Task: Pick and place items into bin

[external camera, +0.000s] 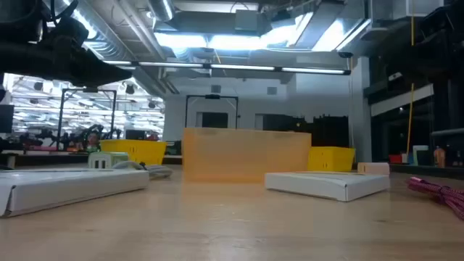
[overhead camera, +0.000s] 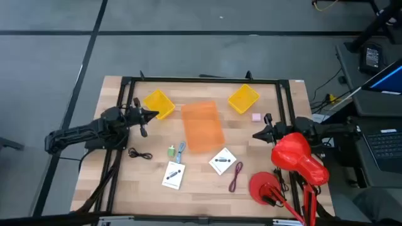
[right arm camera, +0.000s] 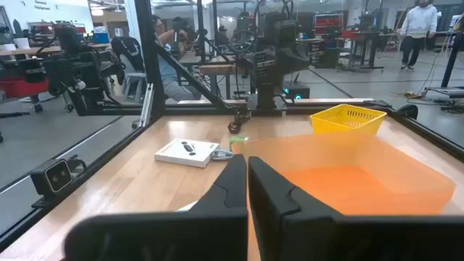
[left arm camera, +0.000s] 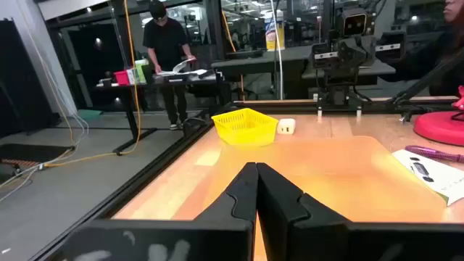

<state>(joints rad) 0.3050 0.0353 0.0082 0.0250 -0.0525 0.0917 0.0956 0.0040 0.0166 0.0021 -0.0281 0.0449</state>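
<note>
the orange bin (overhead camera: 203, 127) sits mid-table with nothing in it that i can see. all the items lie loose on the wood on the near side of it: green cube (overhead camera: 171, 151) right beside the blue-grey cable (overhead camera: 181, 150), one white card (overhead camera: 174, 174) just below those, the other white card (overhead camera: 222, 161) turned diamond-wise off the bin's right corner, dark-red cord (overhead camera: 236, 176) next to that card, black cord (overhead camera: 139, 154) further left. the pink block (overhead camera: 256, 117) is on its own over on the right, near a yellow basket (overhead camera: 243, 98) (there's a second yellow basket (overhead camera: 158, 103) left of the bin).

left gripper (overhead camera: 152, 113) hovers left of the bin, fingers pinched together, holding nothing. right gripper (overhead camera: 255, 134) same deal on the right side, closed and empty, pointing at the bin. wooden table (overhead camera: 113, 188) has a black frame (overhead camera: 201, 81) around it.
</note>
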